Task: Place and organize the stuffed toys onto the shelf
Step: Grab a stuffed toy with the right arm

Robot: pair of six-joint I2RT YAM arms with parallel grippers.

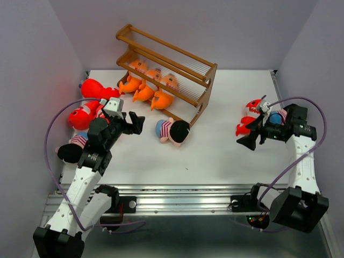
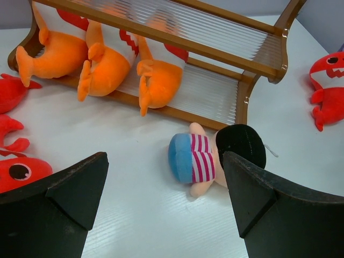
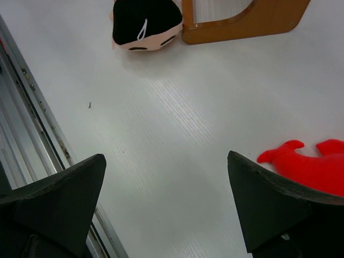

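The brown wooden shelf (image 1: 166, 70) (image 2: 161, 35) stands at the back of the table, with three orange fish toys (image 1: 148, 88) (image 2: 105, 70) on its lowest tier. A striped-shirt doll (image 1: 173, 130) (image 2: 201, 158) (image 3: 145, 21) lies in front of the shelf. My left gripper (image 1: 138, 122) (image 2: 164, 158) is open just left of it, with nothing between its fingers. Two red sharks (image 1: 88, 102) (image 2: 16, 172) and another doll (image 1: 72, 148) lie at the left. My right gripper (image 1: 247, 134) (image 3: 166, 157) hangs open over bare table beside a red shark (image 1: 248, 115) (image 3: 312, 166) (image 2: 328, 88).
A blue-and-striped toy (image 1: 277, 117) is partly hidden under the right arm. The shelf's side panel (image 3: 252, 24) rests on the table near the middle doll's head. A metal rail (image 1: 183, 196) (image 3: 32, 107) runs along the near edge. Grey walls close in the table.
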